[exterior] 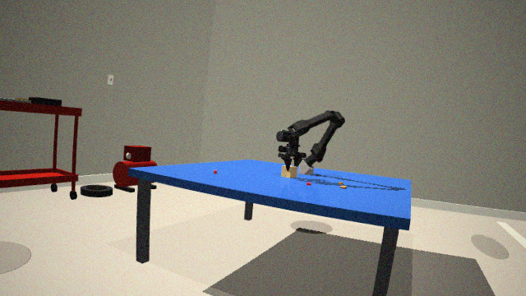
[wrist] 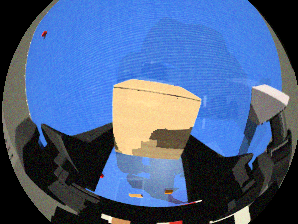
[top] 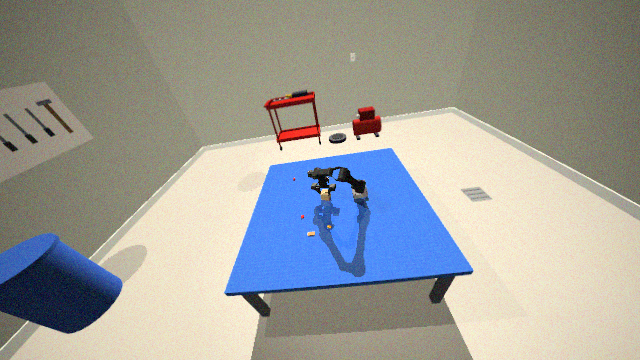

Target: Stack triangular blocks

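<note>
Evidently, the triangular blocks are brought together for the closing of the square: the upper block is set over the lower block, and only a thin dark seam is seen between them in the wrist view. The fingers are parted fairly wide, with the upper block gripped at opposite sides, presumably so that its sloped face is left free to meet its mate. The pair is located beneath the wrist, at the desk; whether the slopes are fully seated cannot be told. A near-vertical approach is adopted, probably so that the lower block is not pushed sideways. Red bits and orange pieces lie apart from the pair, where contact is easily avoided. Before release, level top and even ends should be confirmed; if the grip is opened unevenly, the upper block may be dragged along the slope. A straight upward withdrawal is then called for.
</note>
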Robot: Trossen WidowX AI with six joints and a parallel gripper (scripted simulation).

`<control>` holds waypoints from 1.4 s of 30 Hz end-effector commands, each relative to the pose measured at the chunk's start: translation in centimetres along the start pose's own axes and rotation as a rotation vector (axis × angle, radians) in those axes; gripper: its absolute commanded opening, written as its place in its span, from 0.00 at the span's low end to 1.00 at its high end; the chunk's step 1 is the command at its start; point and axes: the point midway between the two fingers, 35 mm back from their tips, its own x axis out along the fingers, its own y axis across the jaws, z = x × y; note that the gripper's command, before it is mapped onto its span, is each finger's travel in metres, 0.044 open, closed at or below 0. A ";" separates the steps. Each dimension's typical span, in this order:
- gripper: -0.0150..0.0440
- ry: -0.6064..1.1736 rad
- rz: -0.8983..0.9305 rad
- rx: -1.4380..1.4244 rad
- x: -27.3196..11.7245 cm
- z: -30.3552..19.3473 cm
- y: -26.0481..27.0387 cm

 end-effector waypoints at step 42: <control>1.00 -0.006 0.003 0.003 -6.0 0.1 0.6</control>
